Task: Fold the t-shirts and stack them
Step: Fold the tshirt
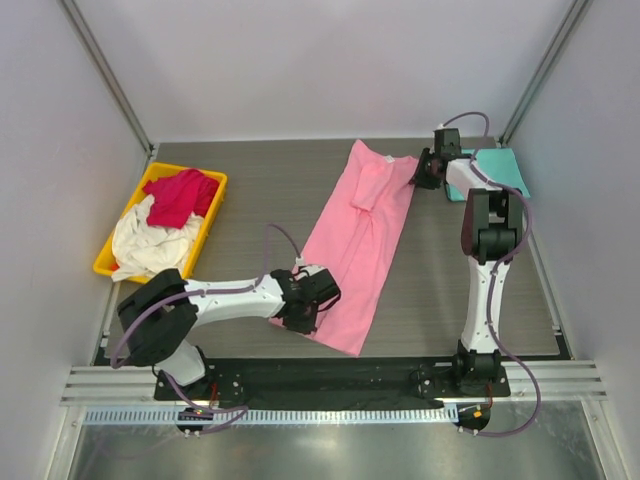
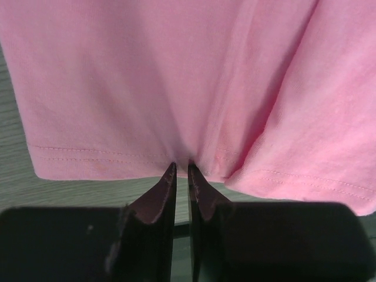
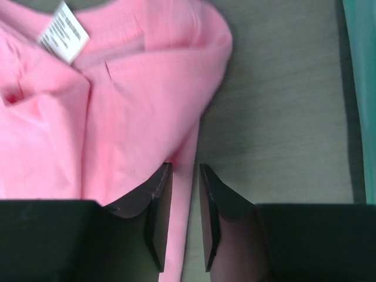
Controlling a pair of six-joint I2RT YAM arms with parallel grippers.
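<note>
item: light pink soft cloth t-shirt [image 1: 355, 240], flat on grey wood-grain table [image 1: 250, 190], mid-field, narrowed to a long strip. long axis far-to-near, slightly slanted: collar end far and right, hem end near and left. white care label [image 3: 63, 32] showing at the collar.

left gripper [image 1: 318, 300]: at the hem end, near the middle of the hem. jaws pressed almost together, hem puckered at the tips, judged pinched on the cloth.

right gripper [image 1: 425, 172]: at the collar end, far-right side. jaws narrowly apart with a ridge of pink cloth running between them, judged closing on it, not yet clamped.

governing relation: one arm at each end of the strip, cloth lying between; left nearer the hem, right nearer the collar. next fold judged crosswise, one end carried along the axis to the other.

open room: bare table along both long sides of the strip. folded teal cloth t-shirt [image 1: 505, 170] just beyond the right gripper, apart from the pink collar. yellow plastic bin [image 1: 108, 262] well apart at left, holding crumpled crimson red t-shirt [image 1: 180, 195] partly over cream white t-shirt [image 1: 150, 245].

risk: thin pinch at the hem, liable to slip under a hard pull.
</note>
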